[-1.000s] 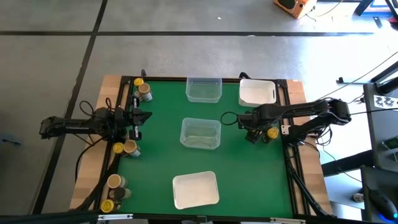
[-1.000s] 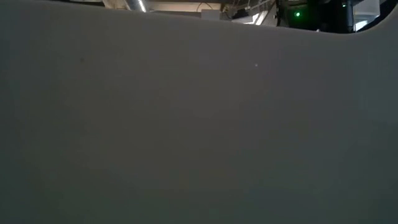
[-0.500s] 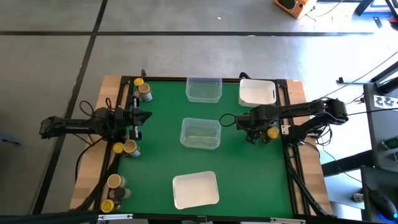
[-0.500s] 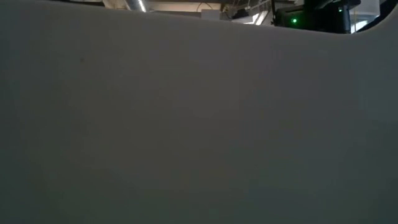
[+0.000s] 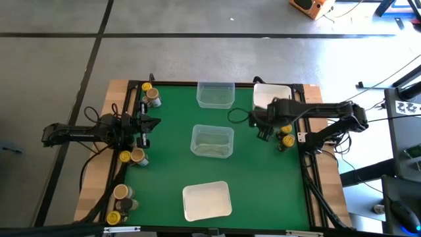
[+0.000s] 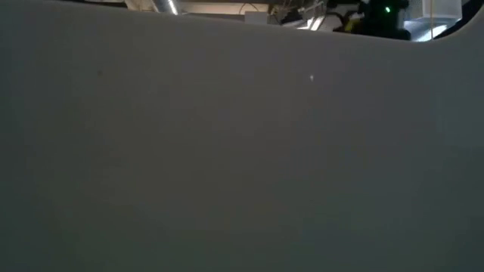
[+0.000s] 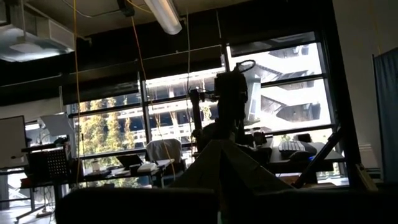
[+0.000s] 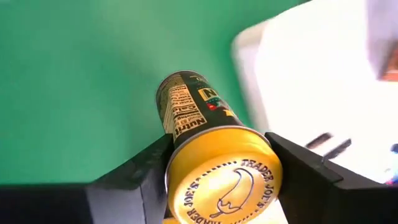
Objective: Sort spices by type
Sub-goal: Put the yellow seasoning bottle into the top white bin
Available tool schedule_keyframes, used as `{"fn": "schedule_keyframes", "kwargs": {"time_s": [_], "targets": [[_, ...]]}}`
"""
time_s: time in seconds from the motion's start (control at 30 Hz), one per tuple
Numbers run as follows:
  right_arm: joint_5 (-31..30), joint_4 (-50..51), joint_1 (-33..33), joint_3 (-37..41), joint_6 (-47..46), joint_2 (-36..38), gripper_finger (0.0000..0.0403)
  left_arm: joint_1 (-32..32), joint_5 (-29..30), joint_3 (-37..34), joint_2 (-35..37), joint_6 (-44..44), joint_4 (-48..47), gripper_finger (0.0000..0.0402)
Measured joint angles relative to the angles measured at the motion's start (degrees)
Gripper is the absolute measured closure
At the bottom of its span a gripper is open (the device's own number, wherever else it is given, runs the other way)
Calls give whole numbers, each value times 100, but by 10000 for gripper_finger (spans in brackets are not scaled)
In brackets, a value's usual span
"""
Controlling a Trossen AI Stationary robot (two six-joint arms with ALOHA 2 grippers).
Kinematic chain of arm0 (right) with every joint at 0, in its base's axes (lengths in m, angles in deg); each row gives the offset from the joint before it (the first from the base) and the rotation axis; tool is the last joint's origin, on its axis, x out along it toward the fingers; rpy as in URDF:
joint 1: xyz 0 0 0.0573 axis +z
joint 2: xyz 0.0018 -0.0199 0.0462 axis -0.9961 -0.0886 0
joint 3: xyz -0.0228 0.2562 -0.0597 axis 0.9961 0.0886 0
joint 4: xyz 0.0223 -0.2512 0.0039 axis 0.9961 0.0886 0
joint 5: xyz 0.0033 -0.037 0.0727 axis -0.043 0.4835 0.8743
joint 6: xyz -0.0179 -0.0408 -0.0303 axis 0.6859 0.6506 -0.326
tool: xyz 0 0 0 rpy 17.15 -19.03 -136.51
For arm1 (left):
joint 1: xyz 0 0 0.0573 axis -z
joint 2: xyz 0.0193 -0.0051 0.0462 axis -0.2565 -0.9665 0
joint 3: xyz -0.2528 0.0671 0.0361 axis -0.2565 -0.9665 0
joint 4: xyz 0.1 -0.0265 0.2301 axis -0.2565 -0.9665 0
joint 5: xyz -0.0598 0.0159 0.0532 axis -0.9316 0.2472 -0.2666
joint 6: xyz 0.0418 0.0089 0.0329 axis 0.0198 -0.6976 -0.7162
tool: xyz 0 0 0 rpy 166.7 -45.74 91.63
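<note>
My right gripper (image 5: 262, 129) is shut on a yellow-lidded spice jar (image 8: 186, 102) with a dark green label, above the green mat near the white tray (image 5: 272, 97). Two other yellow-lidded jars stand at the mat's right edge. Along the left edge stand several more jars in pairs: yellow (image 5: 146, 87) and tan (image 5: 153, 98), yellow (image 5: 125, 157) and tan (image 5: 137, 156), and tan (image 5: 120, 191) and yellow (image 5: 113, 217). My left gripper (image 5: 150, 123) waits, shut, at the left edge. My right gripper pinches the jar's yellow lid (image 8: 186, 180) between its two fingers (image 8: 146, 177), one on each side of the lid. The jar's body points away past the fingertips toward the mat. The jar is lifted clear of the mat.
Two clear trays lie on the mat, one at the far edge (image 5: 215, 94) and one in the middle (image 5: 212, 141). A second white tray (image 5: 206, 200) lies near the front edge. A pale surface (image 6: 242, 151) close to the lens fills the low view.
My right gripper has risen and gone toward the table's far edge, away from the jars at the right edge. It carries the yellow-lidded jar with it, lifted clear of the mat.
</note>
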Motion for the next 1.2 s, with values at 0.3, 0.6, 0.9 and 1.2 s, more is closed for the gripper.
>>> {"fn": "schedule_keyframes", "kwargs": {"time_s": [0.3,0.6,0.9,1.2], "targets": [[-609,-173,-1481,-464,973,2,175,2,-2,0,0,20,1,400],[15,-1449,-3104,-176,2074,-85,175,2,0,0,0,-96,3,400],[600,-2179,-3839,52,2512,-780,175,2,0,0,0,-162,3,400],[860,-2472,-4071,71,2715,-1605,173,2,0,0,1,-164,3,400]]}}
